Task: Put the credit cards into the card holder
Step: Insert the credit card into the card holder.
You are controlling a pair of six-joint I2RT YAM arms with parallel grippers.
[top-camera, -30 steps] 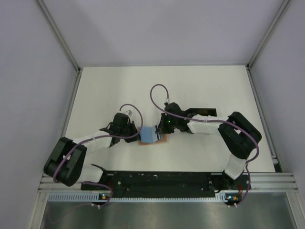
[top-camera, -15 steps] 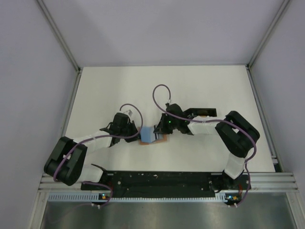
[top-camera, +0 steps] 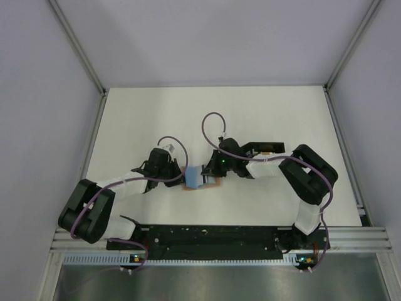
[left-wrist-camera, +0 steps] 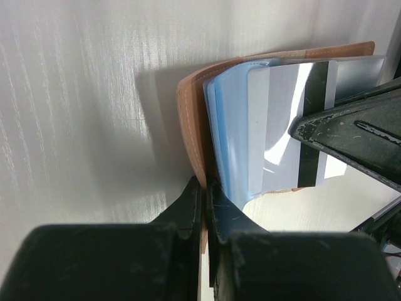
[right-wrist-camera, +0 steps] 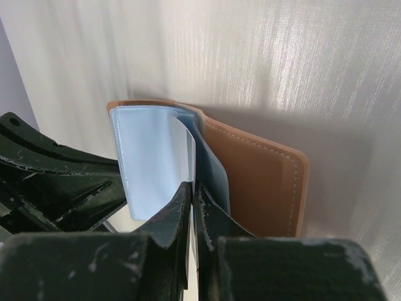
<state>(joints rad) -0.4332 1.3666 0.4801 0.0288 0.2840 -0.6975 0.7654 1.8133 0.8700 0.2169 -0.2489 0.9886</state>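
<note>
The card holder (top-camera: pixel 212 183) lies open on the white table between both arms, tan outside and pale blue inside. My left gripper (left-wrist-camera: pixel 204 185) is shut on the edge of its tan flap (left-wrist-camera: pixel 191 119), holding it upright. My right gripper (right-wrist-camera: pixel 192 188) is shut on a credit card, seen edge-on there. In the left wrist view that card (left-wrist-camera: pixel 282 125) shows a pale back with a black stripe, its leading edge against the blue inner pocket (left-wrist-camera: pixel 229 119). In the top view the left gripper (top-camera: pixel 182 176) is at the holder's left end and the right gripper (top-camera: pixel 205 170) is over the holder.
A black tray (top-camera: pixel 263 147) sits just behind the right forearm, partly hidden. Grey walls and metal rails (top-camera: pixel 94 144) border the white table (top-camera: pixel 250 113). The black base bar (top-camera: pixel 213 235) runs along the near edge.
The right arm's elbow has crept slightly left, pressing the card a touch further toward the holder. The left arm and the holder have barely moved.
</note>
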